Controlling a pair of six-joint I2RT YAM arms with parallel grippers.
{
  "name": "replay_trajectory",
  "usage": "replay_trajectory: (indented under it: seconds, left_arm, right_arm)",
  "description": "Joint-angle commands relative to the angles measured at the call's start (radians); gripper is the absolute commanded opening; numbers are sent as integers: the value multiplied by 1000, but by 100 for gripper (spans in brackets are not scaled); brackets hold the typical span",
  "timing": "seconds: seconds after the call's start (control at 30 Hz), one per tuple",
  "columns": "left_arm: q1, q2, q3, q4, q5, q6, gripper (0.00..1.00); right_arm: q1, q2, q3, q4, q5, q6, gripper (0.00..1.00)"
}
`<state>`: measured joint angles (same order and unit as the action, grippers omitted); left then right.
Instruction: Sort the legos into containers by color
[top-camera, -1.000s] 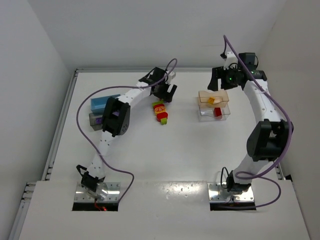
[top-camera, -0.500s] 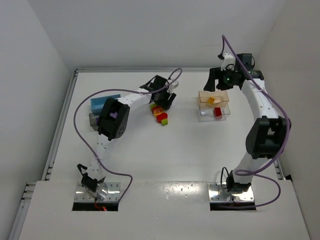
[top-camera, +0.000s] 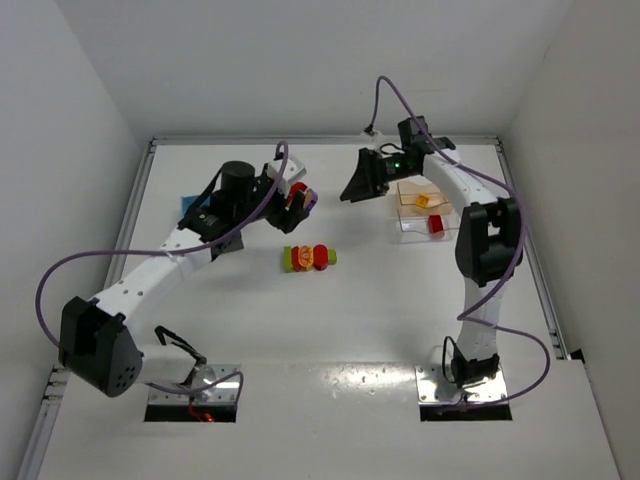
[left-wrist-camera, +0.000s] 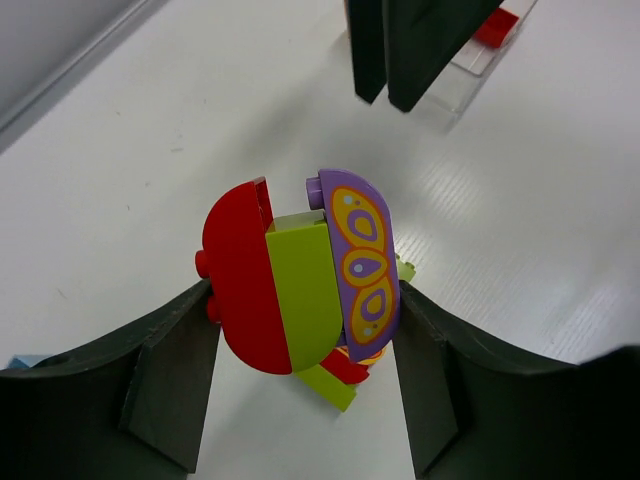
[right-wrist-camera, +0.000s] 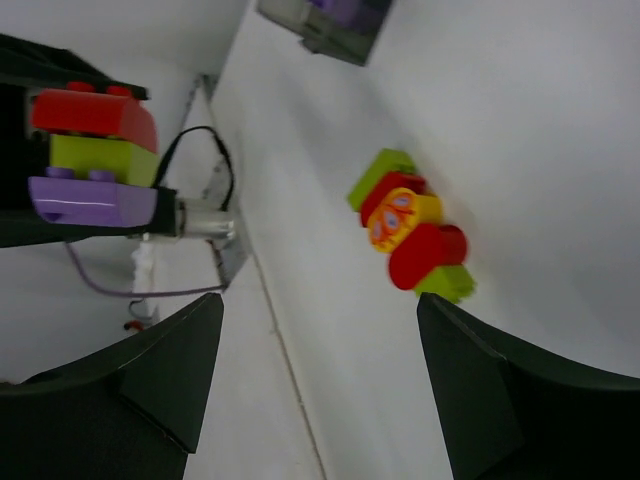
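My left gripper (top-camera: 297, 198) is shut on a small stack of legos (left-wrist-camera: 300, 285), red, lime green and patterned purple, held above the table. The right wrist view shows the same held stack (right-wrist-camera: 92, 158) at its left edge. More joined legos (top-camera: 309, 258), in lime green, red and yellow, lie on the table just below and right of it; they also show as a lying row (right-wrist-camera: 410, 232) in the right wrist view. My right gripper (top-camera: 353, 186) hangs open and empty right of the held stack. The clear container (top-camera: 428, 226) holds a red block, and the tan one behind it a yellow-orange block. The dark container (right-wrist-camera: 330, 22) holds something purple.
A blue patch (top-camera: 188, 203) shows beside the left arm, which covers the dark container from above. The table's raised rim (top-camera: 140, 200) runs along the left side, white walls beyond. The right gripper's fingers (left-wrist-camera: 405, 50) hang near the clear container's corner (left-wrist-camera: 478, 60).
My left gripper has closed on three stacked blocks and carried them up and left, off the remaining row. The right arm has swung left from over the clear container toward the table's middle.
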<state>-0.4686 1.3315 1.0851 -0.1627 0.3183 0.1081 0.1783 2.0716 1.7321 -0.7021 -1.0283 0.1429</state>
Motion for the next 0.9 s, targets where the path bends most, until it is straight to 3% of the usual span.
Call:
replay_trajectory:
  seconds: [0.0,0.13,0.33,0.6,0.87]
  left_arm:
    - [2,-40,-33,0,10,9,26]
    - [2,-64,-44,-9,-22,-12,26]
    - [2,-64,-34,2,-41,-12,26]
    - [2,9,7,11,2,-2,26]
    - [2,28,35,23,22,-2,26]
  right_arm:
    - [39,-8,90,-7,-216,14,79]
    - [101,-24,99,41,-283,14,79]
    - [154,-116,0,133,-253,4,80]
    - [208,-68,49,67,-190,-8,83]
    - [198,-33,50,153,-162,109,84]
